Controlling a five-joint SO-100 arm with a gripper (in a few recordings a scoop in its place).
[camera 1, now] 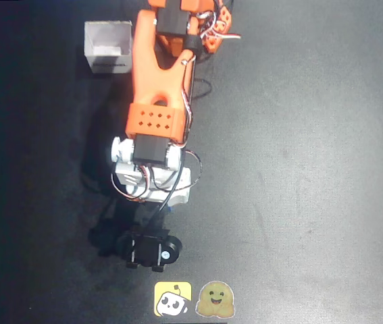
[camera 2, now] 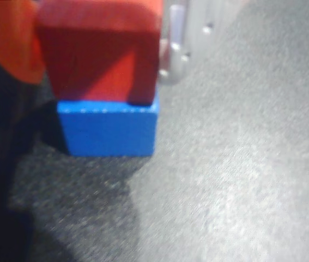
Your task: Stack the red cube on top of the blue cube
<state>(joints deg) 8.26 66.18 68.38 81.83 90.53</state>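
In the wrist view the red cube (camera 2: 102, 60) rests on top of the blue cube (camera 2: 108, 131), which stands on the dark mat. The red one sits slightly turned and a little back from the blue one's front edge. My gripper (camera 2: 91, 49) is shut on the red cube, with the orange finger (camera 2: 7, 43) against its left side and the pale finger (camera 2: 173, 54) against its right side. In the overhead view the orange arm reaches down the picture and the gripper (camera 1: 152, 192) hides both cubes beneath it.
A white open box (camera 1: 109, 46) stands at the upper left beside the arm's base. Two stickers, a yellow one (camera 1: 172, 299) and a smiling one (camera 1: 216, 300), lie at the bottom edge. Dark mat (camera 1: 299, 169) stretches wide to the right.
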